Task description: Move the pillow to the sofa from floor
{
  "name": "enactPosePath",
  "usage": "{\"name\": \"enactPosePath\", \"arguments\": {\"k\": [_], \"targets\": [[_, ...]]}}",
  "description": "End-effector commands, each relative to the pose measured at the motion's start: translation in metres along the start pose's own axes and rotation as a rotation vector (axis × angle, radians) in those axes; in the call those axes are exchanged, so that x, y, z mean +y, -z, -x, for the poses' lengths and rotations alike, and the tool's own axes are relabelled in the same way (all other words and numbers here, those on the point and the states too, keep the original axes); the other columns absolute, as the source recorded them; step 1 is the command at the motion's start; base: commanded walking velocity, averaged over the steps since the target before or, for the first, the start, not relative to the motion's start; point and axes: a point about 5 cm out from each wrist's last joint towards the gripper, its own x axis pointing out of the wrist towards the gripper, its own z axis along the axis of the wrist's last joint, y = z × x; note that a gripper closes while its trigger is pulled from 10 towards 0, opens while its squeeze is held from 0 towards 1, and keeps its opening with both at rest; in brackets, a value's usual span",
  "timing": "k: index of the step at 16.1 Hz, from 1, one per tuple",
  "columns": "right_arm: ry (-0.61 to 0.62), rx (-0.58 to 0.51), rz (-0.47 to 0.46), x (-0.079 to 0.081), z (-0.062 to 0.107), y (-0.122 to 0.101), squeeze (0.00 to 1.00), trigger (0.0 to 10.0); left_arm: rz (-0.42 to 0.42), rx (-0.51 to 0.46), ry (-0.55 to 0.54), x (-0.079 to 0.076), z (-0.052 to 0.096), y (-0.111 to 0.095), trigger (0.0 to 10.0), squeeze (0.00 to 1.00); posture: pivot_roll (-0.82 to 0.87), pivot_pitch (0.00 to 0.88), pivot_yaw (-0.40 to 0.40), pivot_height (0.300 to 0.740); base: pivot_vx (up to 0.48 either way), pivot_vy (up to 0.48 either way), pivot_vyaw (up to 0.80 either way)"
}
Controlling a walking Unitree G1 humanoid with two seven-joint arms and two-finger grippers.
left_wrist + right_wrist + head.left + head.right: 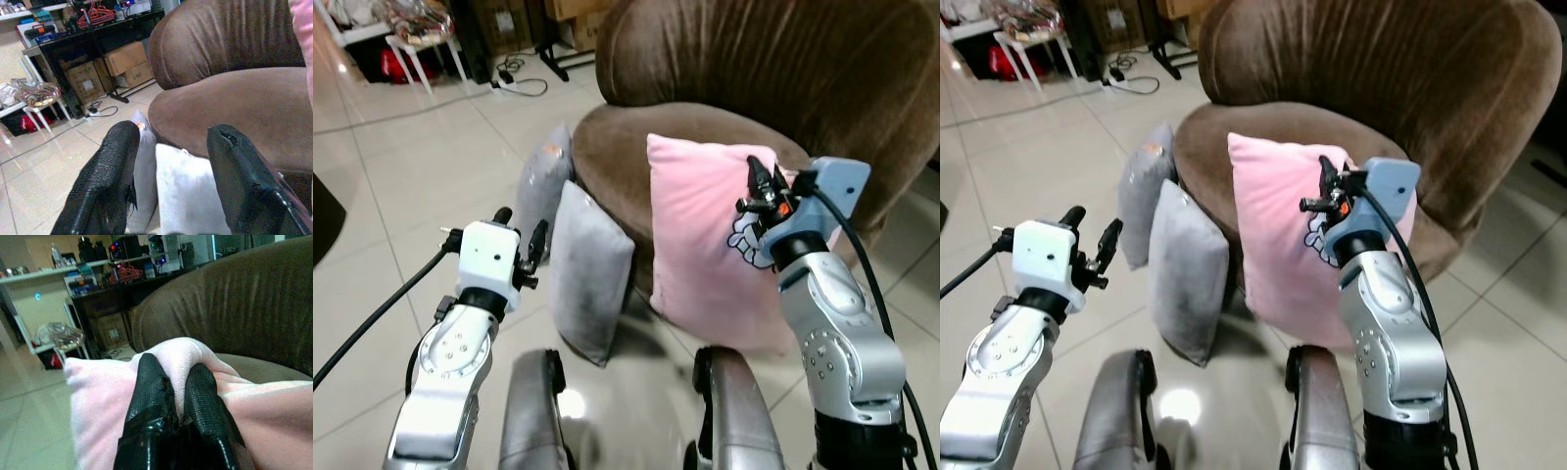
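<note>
Pale glossy tiles (pixel 401 186) covered the floor, with cluttered shelves and boxes seen far behind. At the left, the left gripper (pixel 521 245) was held spread open and empty, near two grey pillows (pixel 592 269) propped against the sofa (pixel 783 59). To the right, the pink pillow (pixel 705 245) was seen upright at the front of the brown seat, its top edge pinched between the closed fingers of the right gripper (pixel 178 396). Whether its lower edge was clear of the floor could not be told. Only a fold of fabric was gripped, so a slip was judged likely, or a snag on the seat rim.
</note>
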Motion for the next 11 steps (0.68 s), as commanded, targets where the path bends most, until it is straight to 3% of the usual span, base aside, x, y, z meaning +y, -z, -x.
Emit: {"name": "enactPosePath", "arguments": {"k": [1,7,11], "targets": [[-0.024,-0.080,-0.004,0.004,0.002,-0.018,0.00,10.0,-0.008,-0.004,-0.013,0.001,-0.001,0.000,10.0,0.00,-0.11,0.000,0.037,0.570,0.000,0.000,0.00],[0.028,-0.084,-0.006,-0.003,0.009,-0.018,0.00,10.0,0.000,-0.008,0.002,-0.007,-0.005,0.000,10.0,0.00,-0.13,0.000,0.053,0.625,0.000,0.000,0.00],[0.079,-0.020,0.036,-0.011,0.012,-0.004,0.00,10.0,0.010,-0.002,0.003,-0.010,-0.006,0.003,10.0,0.00,-0.12,0.000,0.049,0.670,0.000,0.000,0.00]]}}
